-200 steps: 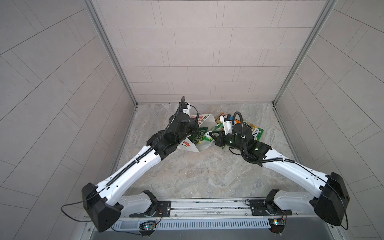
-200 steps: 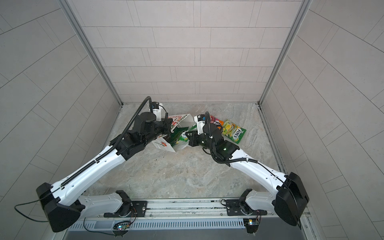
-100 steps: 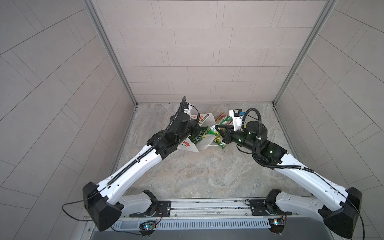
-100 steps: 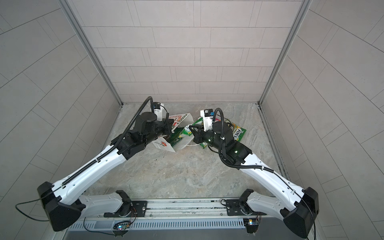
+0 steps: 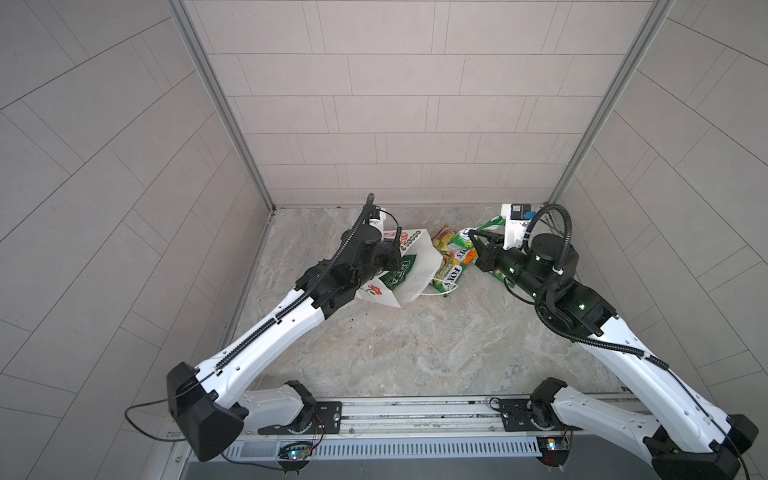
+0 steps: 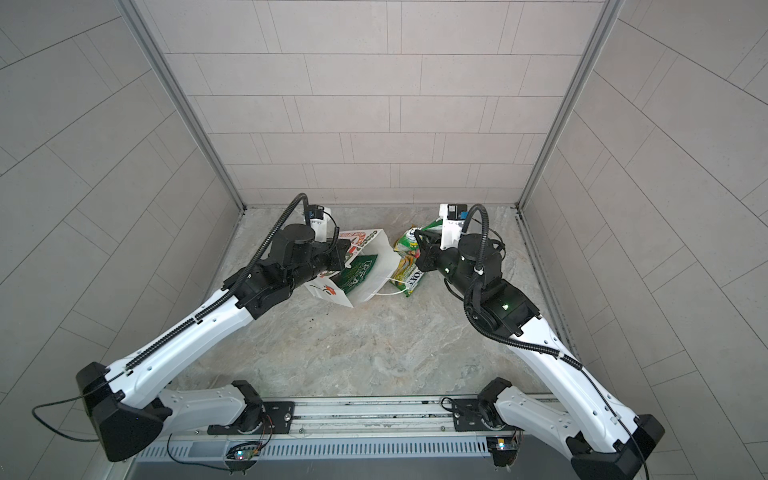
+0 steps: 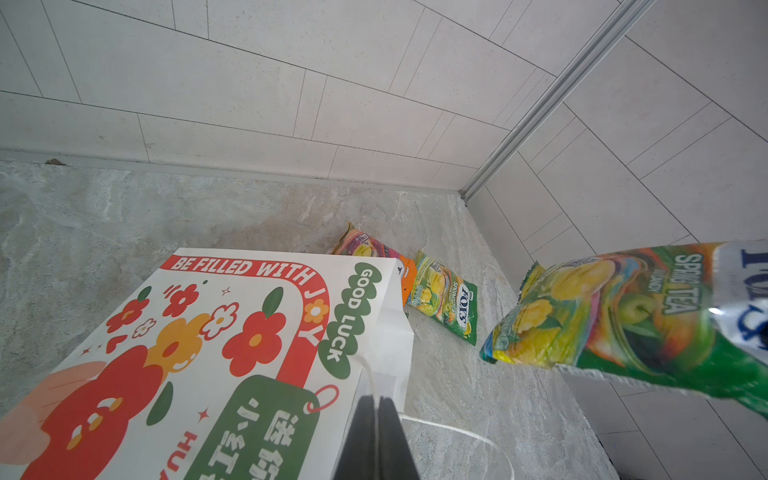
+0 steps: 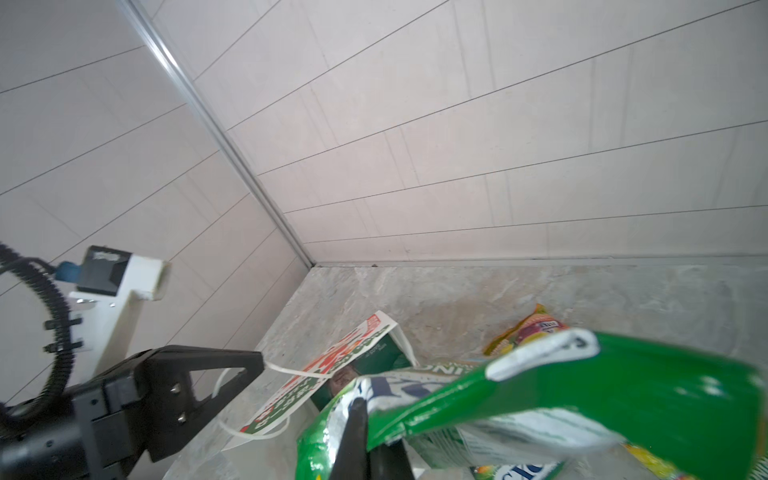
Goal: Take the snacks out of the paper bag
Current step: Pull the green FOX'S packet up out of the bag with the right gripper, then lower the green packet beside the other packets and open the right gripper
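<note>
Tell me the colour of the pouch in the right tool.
The pouch is green with yellow fruit; clearest in the left wrist view.

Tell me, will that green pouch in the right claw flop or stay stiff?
Probably floppy: the pouch bends and creases beyond the right gripper. Likely light: a pinch at one edge holds it aloft. Its glossy film may slip.

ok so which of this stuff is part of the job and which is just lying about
job: paper bag, REAL bag in it, held pouch, orange pouch, green pouch, left gripper, right gripper
lying about: dark specks on the table
</note>
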Available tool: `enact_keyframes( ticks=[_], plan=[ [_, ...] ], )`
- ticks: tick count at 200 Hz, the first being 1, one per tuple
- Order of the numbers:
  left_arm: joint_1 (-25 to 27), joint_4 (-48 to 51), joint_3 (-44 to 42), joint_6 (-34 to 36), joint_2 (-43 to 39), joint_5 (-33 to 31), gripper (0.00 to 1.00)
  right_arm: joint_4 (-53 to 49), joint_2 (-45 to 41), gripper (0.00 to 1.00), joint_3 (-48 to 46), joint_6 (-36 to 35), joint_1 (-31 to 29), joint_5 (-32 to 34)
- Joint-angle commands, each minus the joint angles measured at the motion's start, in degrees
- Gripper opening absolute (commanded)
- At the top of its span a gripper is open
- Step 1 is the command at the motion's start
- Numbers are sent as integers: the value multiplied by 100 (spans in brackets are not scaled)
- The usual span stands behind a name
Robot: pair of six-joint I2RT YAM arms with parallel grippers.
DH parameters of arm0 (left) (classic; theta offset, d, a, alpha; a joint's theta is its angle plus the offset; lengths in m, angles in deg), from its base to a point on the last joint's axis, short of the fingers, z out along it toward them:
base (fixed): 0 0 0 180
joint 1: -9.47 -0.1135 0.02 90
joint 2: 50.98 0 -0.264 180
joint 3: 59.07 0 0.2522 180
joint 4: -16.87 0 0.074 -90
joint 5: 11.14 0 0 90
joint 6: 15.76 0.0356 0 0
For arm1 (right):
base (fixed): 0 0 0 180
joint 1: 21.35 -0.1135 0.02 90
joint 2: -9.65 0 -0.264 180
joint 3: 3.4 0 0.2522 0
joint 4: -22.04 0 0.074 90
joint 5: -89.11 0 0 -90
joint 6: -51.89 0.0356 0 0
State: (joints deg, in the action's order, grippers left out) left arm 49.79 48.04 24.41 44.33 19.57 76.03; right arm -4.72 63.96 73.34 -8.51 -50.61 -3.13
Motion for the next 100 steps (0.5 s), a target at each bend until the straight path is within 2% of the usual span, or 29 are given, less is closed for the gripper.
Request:
enact_keyframes(
  ticks=[1, 45, 100],
  plan=[
    [29, -62, -83, 138, -77, 92, 0, -431, -178, 0, -24, -164, 466, 135],
    [25, -53, -115, 239, -193, 98, 0, -807, -227, 0, -609, -207, 1607, -641],
    [29, -63, -192, 274, -294, 98, 0, -856, 9, 0, -1335, -419, 2035, -1305]
  ],
)
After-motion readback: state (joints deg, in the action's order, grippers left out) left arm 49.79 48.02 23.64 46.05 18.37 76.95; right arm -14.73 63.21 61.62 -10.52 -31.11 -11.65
